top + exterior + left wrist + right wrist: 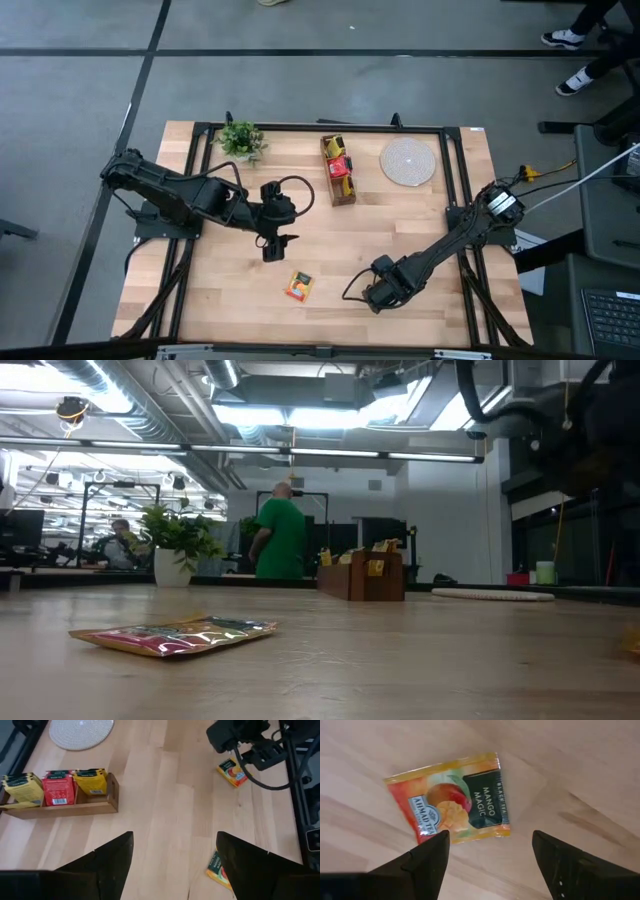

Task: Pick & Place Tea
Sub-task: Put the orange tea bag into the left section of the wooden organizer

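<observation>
My right gripper [490,851] hangs wide over the sachet [451,798]: light, thin, slippery, so I'd pinch its edges

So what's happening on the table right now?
Tea sorting, nothing held. The right gripper hangs open over a loose Mango Magic tea sachet lying flat near the table's front edge. The left gripper is open too, poised mid-table with another orange sachet on the table well below it. The wooden tea box at the back holds yellow and red sachets, next to the woven mat and the potted plant.
</observation>
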`<action>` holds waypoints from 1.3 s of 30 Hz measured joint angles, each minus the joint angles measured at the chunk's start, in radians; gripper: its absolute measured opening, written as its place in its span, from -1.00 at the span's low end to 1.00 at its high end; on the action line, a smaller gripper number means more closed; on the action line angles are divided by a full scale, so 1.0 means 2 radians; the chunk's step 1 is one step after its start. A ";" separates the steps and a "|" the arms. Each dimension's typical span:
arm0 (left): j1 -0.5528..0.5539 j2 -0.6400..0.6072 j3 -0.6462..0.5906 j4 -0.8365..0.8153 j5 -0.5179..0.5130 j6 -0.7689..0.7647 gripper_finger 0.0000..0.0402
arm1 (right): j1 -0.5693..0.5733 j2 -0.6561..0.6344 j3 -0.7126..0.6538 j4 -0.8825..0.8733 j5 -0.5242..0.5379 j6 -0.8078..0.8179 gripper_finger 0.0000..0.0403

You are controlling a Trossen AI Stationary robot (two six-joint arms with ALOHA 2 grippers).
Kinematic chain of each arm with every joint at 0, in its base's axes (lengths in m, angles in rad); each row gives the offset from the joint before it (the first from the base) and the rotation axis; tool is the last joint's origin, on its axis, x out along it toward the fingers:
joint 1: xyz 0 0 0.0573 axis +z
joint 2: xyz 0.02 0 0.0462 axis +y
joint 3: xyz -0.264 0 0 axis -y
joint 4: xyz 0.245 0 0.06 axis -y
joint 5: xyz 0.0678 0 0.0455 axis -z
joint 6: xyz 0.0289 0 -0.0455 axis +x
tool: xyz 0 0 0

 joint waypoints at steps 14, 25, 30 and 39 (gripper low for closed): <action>0.003 0.000 0.000 0.000 -0.003 0.000 0.39 | -0.001 0.041 0.002 0.017 -0.022 0.000 0.02; 0.003 0.000 0.000 0.000 -0.004 0.000 0.39 | 0.000 0.042 0.002 0.018 -0.026 0.000 -0.93; 0.003 0.000 0.000 0.000 -0.003 -0.013 0.40 | 0.001 0.042 0.015 0.006 -0.011 -0.012 -0.97; 0.022 0.000 0.000 0.029 0.067 -0.058 0.40 | 0.000 0.042 0.136 -0.133 0.083 -0.103 -0.98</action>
